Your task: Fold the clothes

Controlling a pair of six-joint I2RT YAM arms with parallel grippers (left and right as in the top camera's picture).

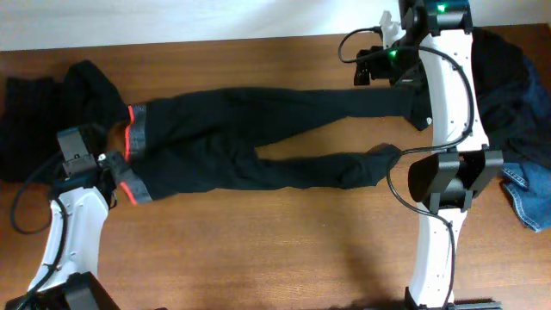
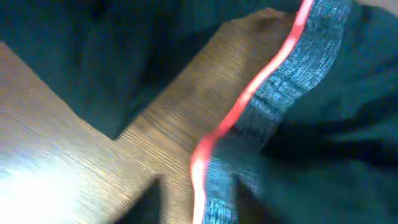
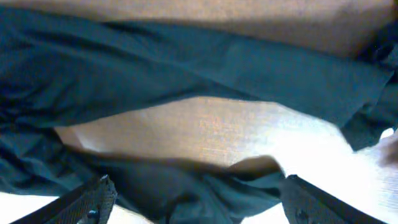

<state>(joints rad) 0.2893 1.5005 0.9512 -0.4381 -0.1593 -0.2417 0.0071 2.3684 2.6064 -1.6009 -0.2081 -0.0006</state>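
Trousers [image 1: 258,129], black, lie flat across the wooden table [image 1: 258,250], with the red-and-grey waistband [image 1: 131,142] at the left and the legs running right. We see the left gripper [image 1: 105,162] just left of the waistband, and its jaws are slightly apart. The right gripper [image 3: 198,182] hangs over the far leg near its cuff, fingers [image 3: 93,202] spread wide, with dark cloth lying between them. At the right edge sit blue jeans [image 1: 529,198] and a dark heap [image 1: 508,86].
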